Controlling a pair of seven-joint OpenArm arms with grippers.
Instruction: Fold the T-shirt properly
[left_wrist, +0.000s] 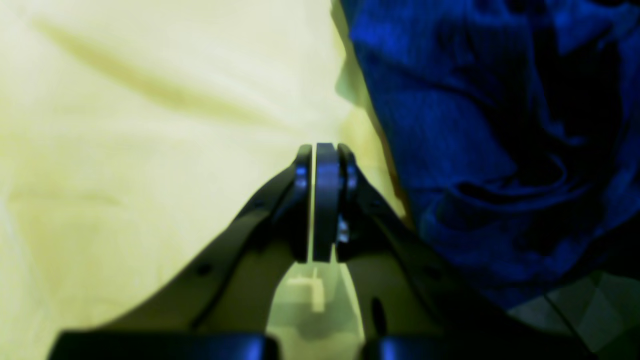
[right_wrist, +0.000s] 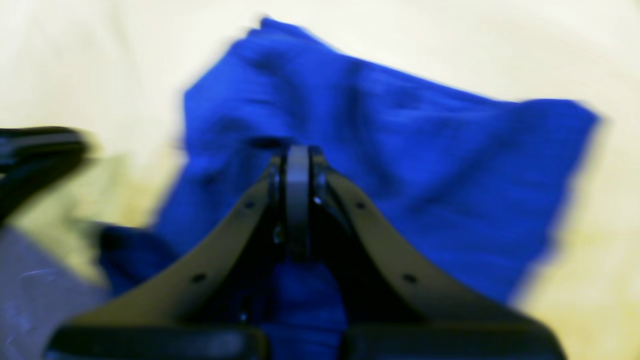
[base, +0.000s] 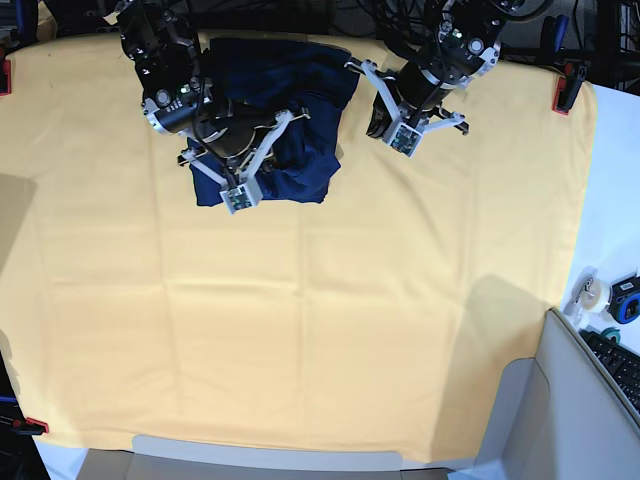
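Note:
The T-shirt (base: 285, 95) is a dark navy bundle, crumpled and partly folded, at the far middle of the yellow table cloth (base: 320, 300). My right gripper (right_wrist: 298, 150) hovers over its front left part (right_wrist: 400, 165), jaws shut with no fabric seen between the tips; this view is motion-blurred. My left gripper (left_wrist: 325, 150) is shut and empty over bare yellow cloth, just beside the shirt's edge (left_wrist: 475, 125). In the base view the left gripper (base: 377, 124) sits at the shirt's right side.
Red clamps (base: 566, 88) pin the cloth at the table corners. A tape roll (base: 590, 293) and a keyboard (base: 620, 365) lie off the cloth at the right. A dark part of the other arm (right_wrist: 35, 147) shows at the right wrist view's left edge.

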